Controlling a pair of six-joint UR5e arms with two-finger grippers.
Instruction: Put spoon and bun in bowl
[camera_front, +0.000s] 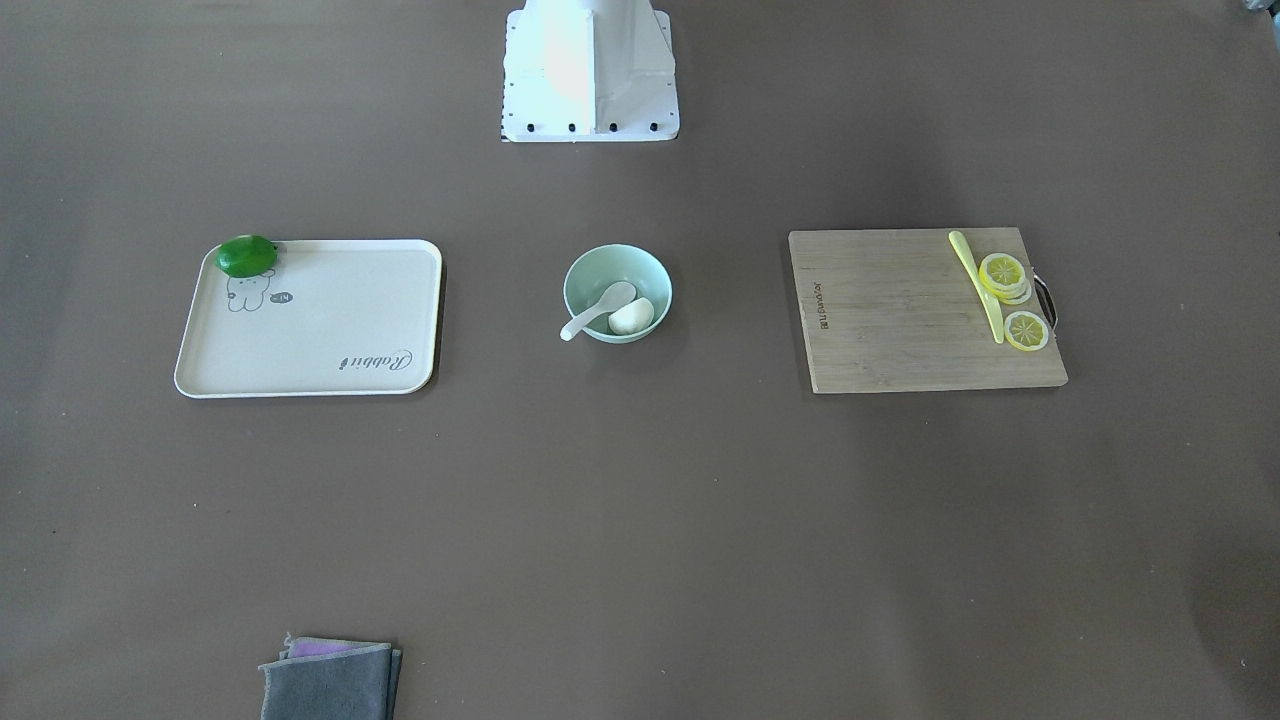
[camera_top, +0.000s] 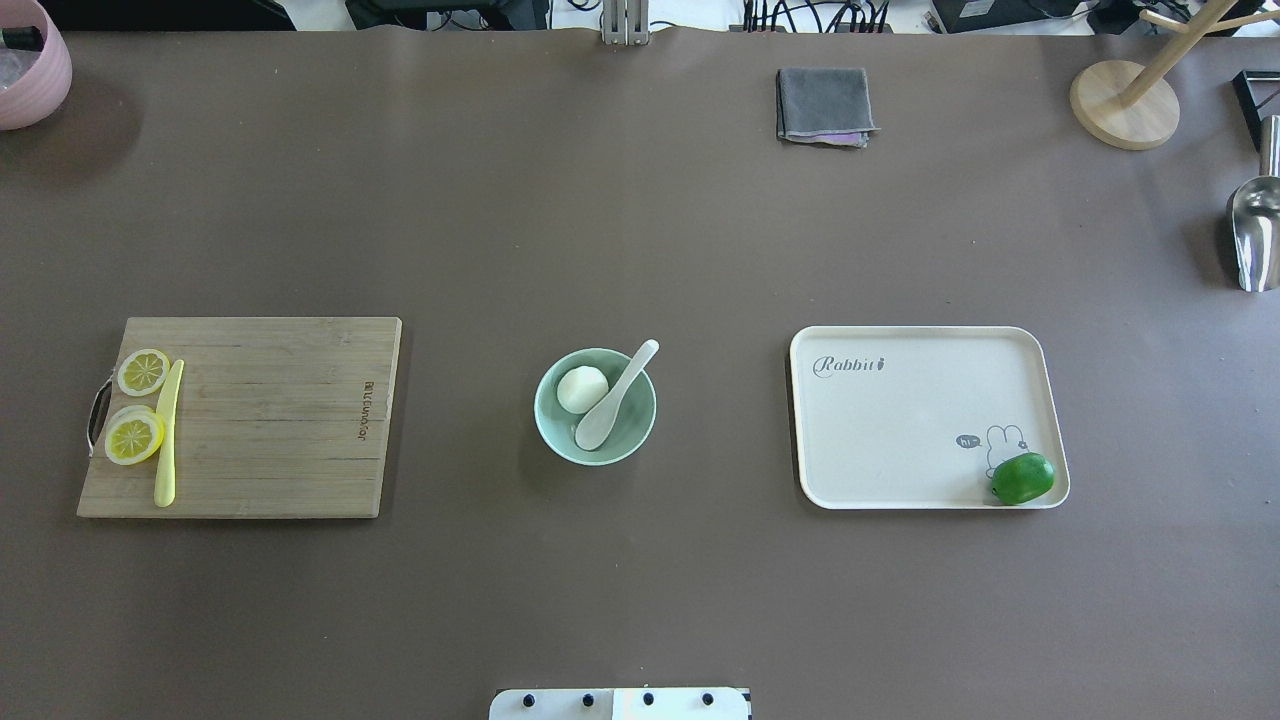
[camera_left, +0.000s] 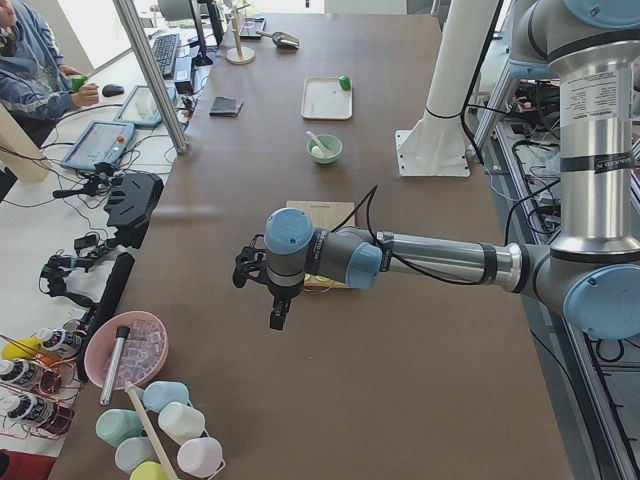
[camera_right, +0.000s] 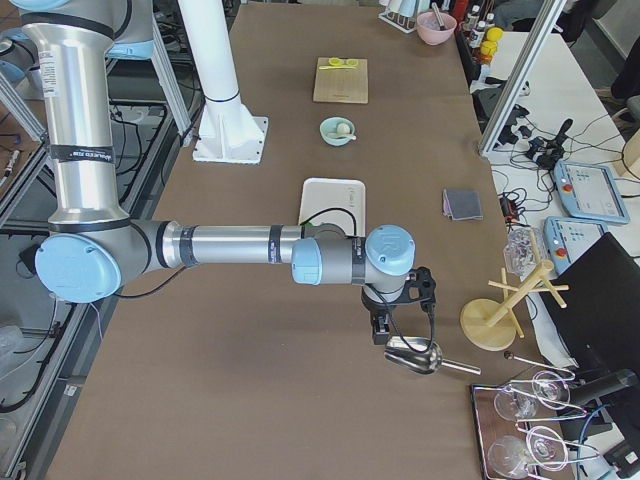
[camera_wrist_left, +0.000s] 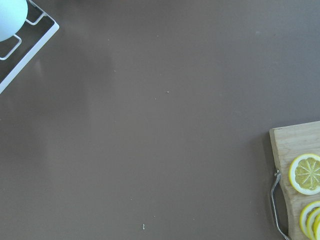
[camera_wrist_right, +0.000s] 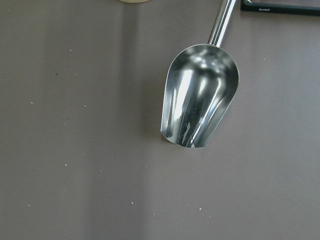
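The pale mint-green bowl stands at the table's middle, also in the front-facing view. The white bun lies inside it, beside the white spoon. The spoon's scoop rests in the bowl and its handle sticks out over the rim. My left gripper hangs over bare table near the cutting board's end, far from the bowl. My right gripper hangs over a metal scoop at the other end. Both show only in side views, so I cannot tell if they are open or shut.
A wooden cutting board holds lemon slices and a yellow-green knife. A cream tray holds a green lime. A grey cloth, a metal scoop, a wooden stand and a pink bowl lie around the table's edges.
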